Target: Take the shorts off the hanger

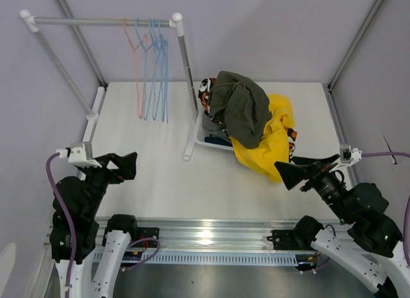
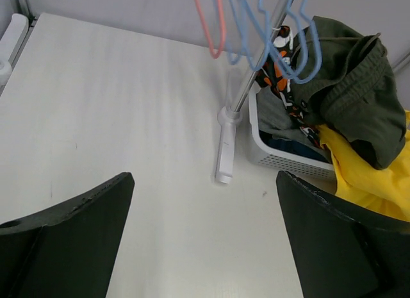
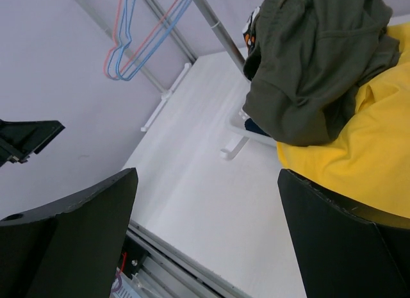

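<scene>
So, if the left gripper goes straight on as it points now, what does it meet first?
Probably the rack, near its upright, since the left gripper points almost level; it would reach that before the basket. Depth is unclear.

- shorts (image 1: pixel 253 115) heaped in white basket (image 1: pixel 210 141) just right of rack (image 1: pixel 102 20); olive on top, yellow spilling out
- bare hangers (image 1: pixel 152 67) on rack's rail
- left gripper (image 1: pixel 131 166), right gripper (image 1: pixel 298 172) nearer than rack; jaws wide apart

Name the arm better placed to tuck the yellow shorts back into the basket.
Right. The right pincer, open, hangs beside the yellow shorts spilling from the basket; the left pincer, also open, sits far across the table.
</scene>
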Available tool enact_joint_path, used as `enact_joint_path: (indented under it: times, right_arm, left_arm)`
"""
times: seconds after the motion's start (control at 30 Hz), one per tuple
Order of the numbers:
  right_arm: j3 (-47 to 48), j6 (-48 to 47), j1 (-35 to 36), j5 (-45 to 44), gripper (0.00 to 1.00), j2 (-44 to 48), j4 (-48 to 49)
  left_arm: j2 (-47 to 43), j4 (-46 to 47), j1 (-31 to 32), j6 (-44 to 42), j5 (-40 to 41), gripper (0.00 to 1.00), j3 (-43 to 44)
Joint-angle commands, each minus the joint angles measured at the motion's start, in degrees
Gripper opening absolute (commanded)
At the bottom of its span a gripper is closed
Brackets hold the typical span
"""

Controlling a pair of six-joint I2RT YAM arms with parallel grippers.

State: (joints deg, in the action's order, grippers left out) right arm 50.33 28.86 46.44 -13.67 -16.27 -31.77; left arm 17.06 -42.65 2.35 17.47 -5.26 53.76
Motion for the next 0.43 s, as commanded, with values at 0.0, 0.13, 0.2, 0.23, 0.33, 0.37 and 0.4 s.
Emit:
enact_joint_path:
  times: [0.0,0.13,0.2,0.23,0.33,0.37,0.4]
  right_arm:
    - [0.6,-1.3,0.2,1.0,0.99,1.5,-0.9]
    - [1.3,-2.9,0.3,0.6,0.99,1.2,-0.8]
    - [1.6,-3.5,0.2,0.5,0.99,1.2,-0.4]
    - [1.8,-4.2,0.3,0.3,0.99,1.2,0.0]
    - [2.4,-7.7,0.3,2.7,0.98,1.4,2.0]
    - [2.7,-8.2,0.2,2.2,0.99,1.2,2.0]
    - [3.4,-8.1,0.1,0.8,0.99,1.1,0.8]
  left_arm:
    - [-0.4,-1.6,0.2,-0.7,2.2,0.99,-1.3]
    - [-0.3,-1.4,0.3,-0.6,1.8,0.99,-1.5]
    - [-0.2,-1.5,0.3,-0.5,2.0,0.99,-1.5]
    - [0.0,-1.4,0.3,-0.5,2.1,0.99,-1.5]
    - [0.4,-1.1,0.3,-0.4,2.5,0.99,-1.6]
    - [0.6,-0.9,0.3,-0.5,2.6,0.99,-1.5]
    - [0.7,-0.3,0.2,-0.4,2.7,0.99,-1.5]
